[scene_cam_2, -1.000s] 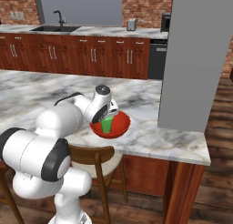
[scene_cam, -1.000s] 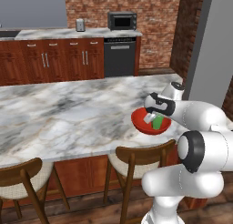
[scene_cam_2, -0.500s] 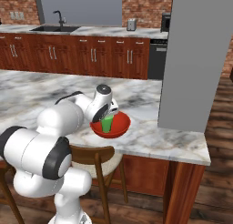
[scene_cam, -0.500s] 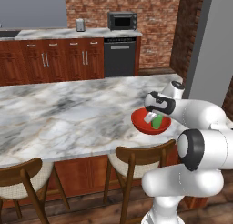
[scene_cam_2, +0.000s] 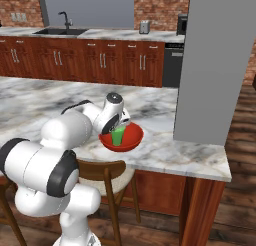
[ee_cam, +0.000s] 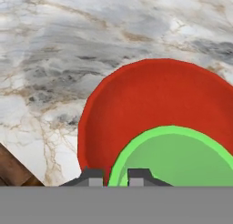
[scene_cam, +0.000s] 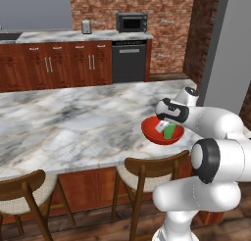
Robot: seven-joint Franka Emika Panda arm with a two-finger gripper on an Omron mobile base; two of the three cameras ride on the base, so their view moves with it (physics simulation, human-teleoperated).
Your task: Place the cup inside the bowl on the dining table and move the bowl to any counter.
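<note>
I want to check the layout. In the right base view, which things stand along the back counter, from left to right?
Faucet → toaster → microwave, partly hidden behind the grey column.

Two base views flanking the arm, sharing the bowl (scene_cam: 162, 132), hand view seemingly close above

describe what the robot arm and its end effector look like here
The arm is glossy white with rounded, bulbous links and dark grey to black bands at the joints. Dark markings are visible at the wrist. The end effector ends in two small, dark, blocky finger tips with lighter grey pads.
</note>
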